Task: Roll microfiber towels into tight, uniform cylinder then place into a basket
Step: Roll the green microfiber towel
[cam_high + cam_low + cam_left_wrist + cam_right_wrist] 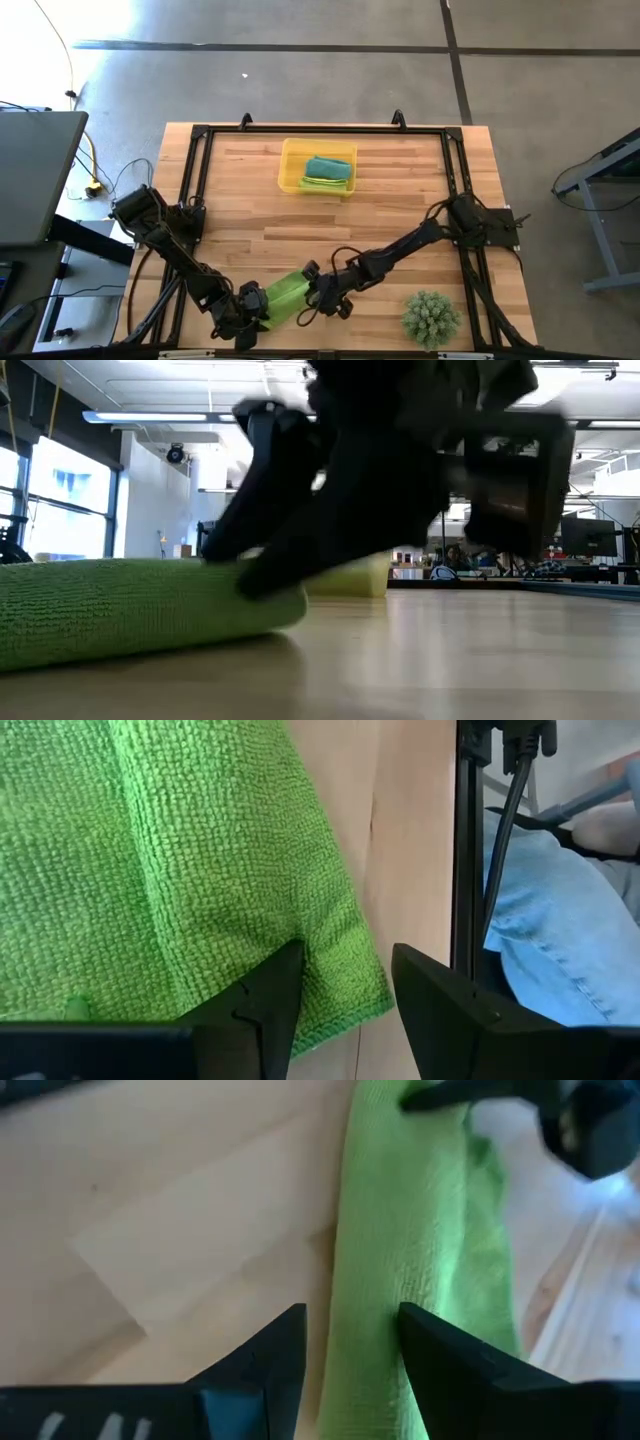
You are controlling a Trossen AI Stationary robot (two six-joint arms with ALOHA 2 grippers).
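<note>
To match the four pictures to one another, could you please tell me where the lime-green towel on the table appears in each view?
High view: the lime-green towel lies at the table's near edge, between both grippers.
Low view: rolled, lower left.
Left wrist view: fills the left side, above the left gripper.
Right wrist view: a roll running up the centre.
Shared landmark: the wooden table.
</note>
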